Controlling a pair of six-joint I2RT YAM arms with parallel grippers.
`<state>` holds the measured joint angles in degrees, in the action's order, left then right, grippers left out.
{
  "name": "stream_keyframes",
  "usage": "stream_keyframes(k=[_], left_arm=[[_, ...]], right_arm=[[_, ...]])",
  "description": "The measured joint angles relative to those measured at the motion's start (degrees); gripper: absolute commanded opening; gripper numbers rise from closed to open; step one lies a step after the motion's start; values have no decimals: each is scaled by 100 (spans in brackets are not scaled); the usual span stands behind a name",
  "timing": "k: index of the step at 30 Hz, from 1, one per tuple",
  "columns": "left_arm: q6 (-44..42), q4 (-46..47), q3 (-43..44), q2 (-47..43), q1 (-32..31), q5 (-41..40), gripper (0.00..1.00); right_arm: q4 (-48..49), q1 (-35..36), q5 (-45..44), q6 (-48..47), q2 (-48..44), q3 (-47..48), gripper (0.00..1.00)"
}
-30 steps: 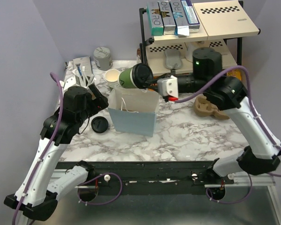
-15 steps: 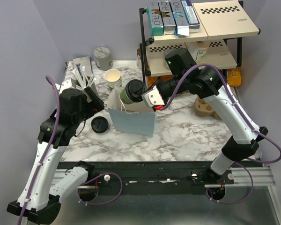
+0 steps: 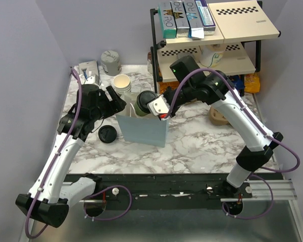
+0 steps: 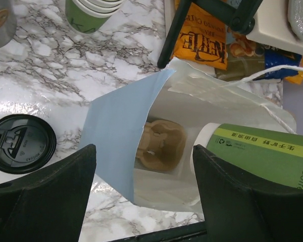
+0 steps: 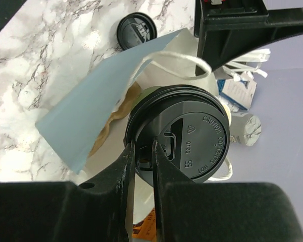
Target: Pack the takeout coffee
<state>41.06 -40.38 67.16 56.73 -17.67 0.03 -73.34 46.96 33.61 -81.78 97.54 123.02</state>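
Stretching under both my arms is the marble desk (image 3: 202,136), and at its far right edge stands a black-framed shelf rack (image 3: 154,45) loaded with boxes. Near the middle of the desk a pale blue paper bag (image 3: 141,132) stands upright with its mouth open and its white string handles loose. My right hand (image 3: 155,104) is clenched on the takeout coffee (image 3: 143,101). In the right wrist view my two fingers (image 5: 126,171) pinch the rim of its round black lid (image 5: 192,136), close together. The cup is tilted, lid up, in the bag's mouth, and in the left wrist view its green side (image 4: 257,151) shows, with its base pointing into the bag. I cannot tell whether the cup touches the bag's paper. My left hand (image 3: 115,99) is released, fingers spread wide and gripping nothing, hovering just beside the bag's left edge and looking down into it. Down inside the bag lies a brown cardboard cup carrier (image 4: 161,143). A second cardboard carrier (image 3: 217,117) sits on the desk, well apart to the right. Behind the bag is a stack of lidless cream-and-green cups (image 3: 122,83), with an orange chip packet (image 4: 204,43) at the rack's foot. A loose flat black lid (image 3: 107,134) rests on the desk just left of the bag.
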Motion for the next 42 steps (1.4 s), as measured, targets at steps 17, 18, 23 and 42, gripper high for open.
stream_keyframes(k=[17,18,23,42], left_arm=[[-1128,424,-2,439,0,708,61],[-1176,424,-2,428,0,706,58],[-1451,411,-2,551,0,739,36],[-1930,1082,-356,671,-592,2494,0]], right_arm=[[-2,-9,-243,229,-87,-343,1],[0,-11,-247,234,-105,-348,1],[0,-15,-267,275,-188,-354,1],[-184,-15,-415,374,-645,-833,1]])
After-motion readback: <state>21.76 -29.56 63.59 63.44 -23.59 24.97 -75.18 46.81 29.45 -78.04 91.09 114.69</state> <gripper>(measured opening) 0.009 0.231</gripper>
